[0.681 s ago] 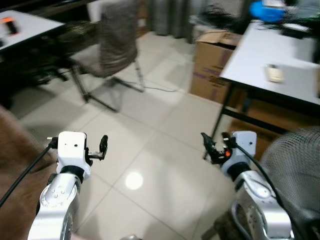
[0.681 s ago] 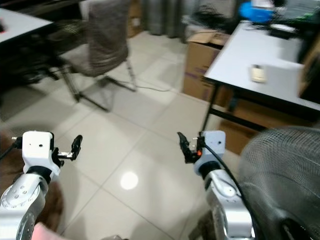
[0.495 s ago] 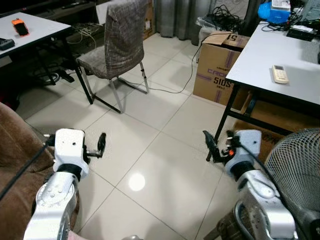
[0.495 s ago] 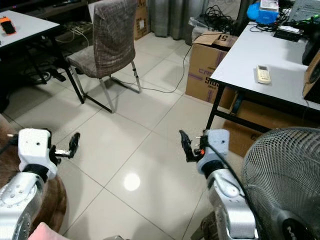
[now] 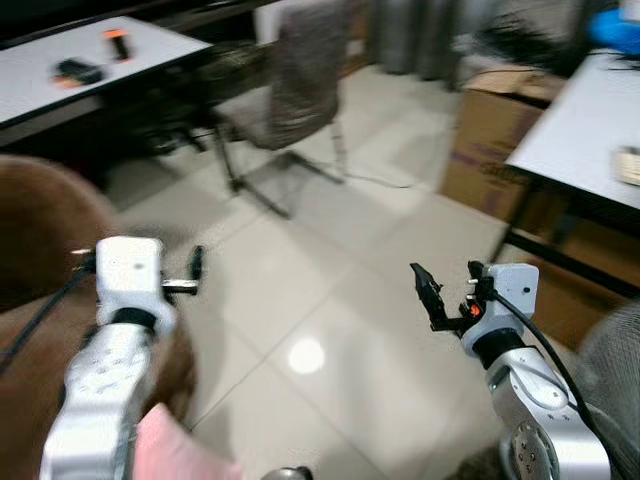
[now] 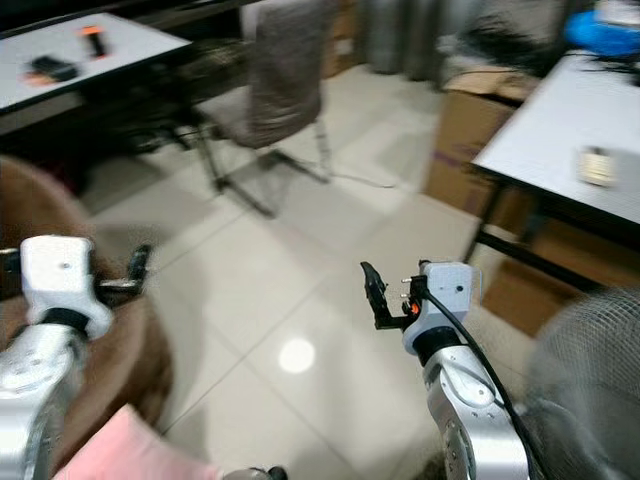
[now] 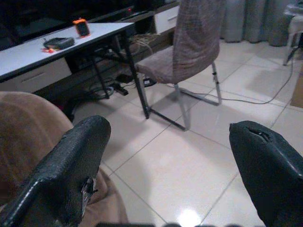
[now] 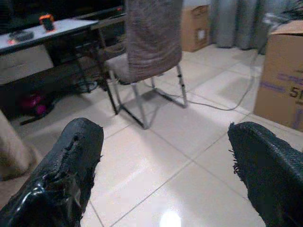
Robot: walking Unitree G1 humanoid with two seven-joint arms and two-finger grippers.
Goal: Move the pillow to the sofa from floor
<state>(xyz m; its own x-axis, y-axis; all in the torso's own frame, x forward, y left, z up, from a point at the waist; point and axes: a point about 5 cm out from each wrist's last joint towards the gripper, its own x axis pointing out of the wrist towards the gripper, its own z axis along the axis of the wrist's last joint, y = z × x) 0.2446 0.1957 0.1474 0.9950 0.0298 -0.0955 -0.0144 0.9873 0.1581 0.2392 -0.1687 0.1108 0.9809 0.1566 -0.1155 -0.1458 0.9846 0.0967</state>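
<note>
Already both grippers are empty, jaws released: the left gripper [image 5: 196, 272] is above the brown sofa [image 5: 40, 250], the right gripper [image 5: 445, 295] over the tiled floor [image 5: 330, 290]. A pink pillow [image 6: 125, 450] lies near, low on the left, beside the sofa. Blur could spoil the aim, and the chair [image 5: 295, 95] stands far.

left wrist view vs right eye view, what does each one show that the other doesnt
Left wrist view alone: the left claw from behind, its fingers wide apart. Right eye view alone: the pink pillow at the bottom edge, the right claw raised over the floor, a cardboard box, and a white table on the right. Both: the brown sofa, the grey chair and the white desk with an orange item.
</note>
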